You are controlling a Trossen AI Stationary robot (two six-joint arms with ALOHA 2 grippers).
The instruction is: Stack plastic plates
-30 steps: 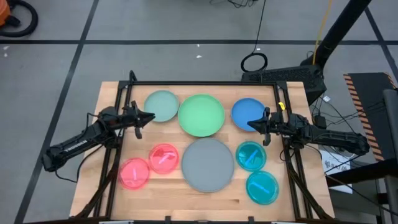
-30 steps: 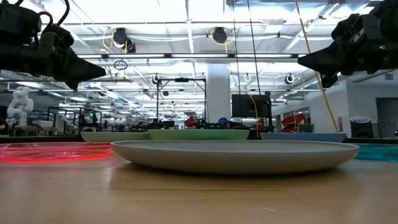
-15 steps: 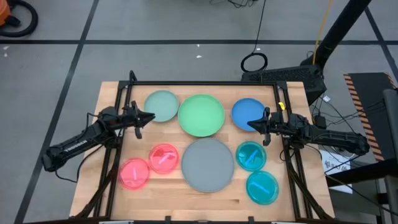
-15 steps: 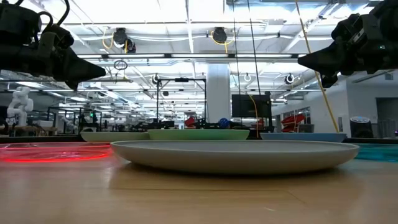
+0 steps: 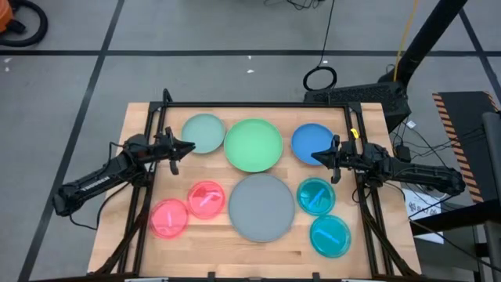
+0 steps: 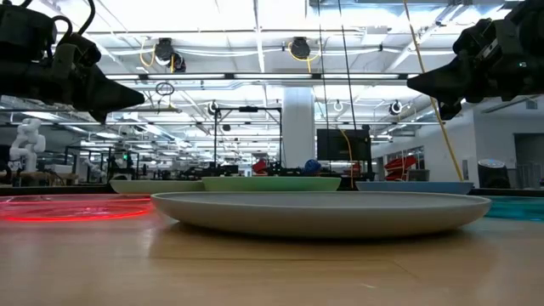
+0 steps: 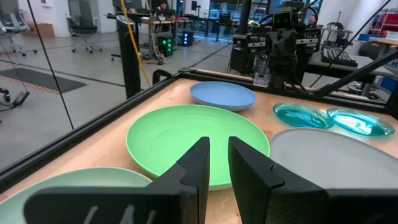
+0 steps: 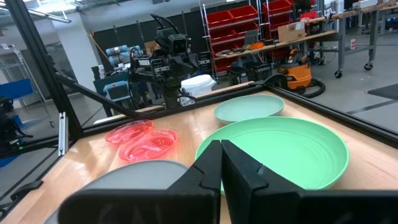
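Eight round plates lie flat and apart on the wooden table. The far row holds a pale mint plate [image 5: 203,133], a large green plate [image 5: 253,144] and a blue plate [image 5: 311,143]. The large grey plate [image 5: 261,207] sits near the middle. Two pink plates [image 5: 207,199] [image 5: 170,218] lie to its left and two teal plates [image 5: 316,196] [image 5: 329,236] to its right. My left gripper [image 5: 190,146] hovers slightly open above the table beside the mint plate's near rim. My right gripper [image 5: 315,155] hovers shut over the blue plate's near edge. Both are well above the plates in the low view [image 6: 136,98] [image 6: 412,83].
A black frame rail [image 5: 250,105] runs along the table's far edge and down both sides. Bare wood [image 5: 235,254] lies along the near edge. Cables and equipment [image 5: 368,98] sit beyond the far right corner.
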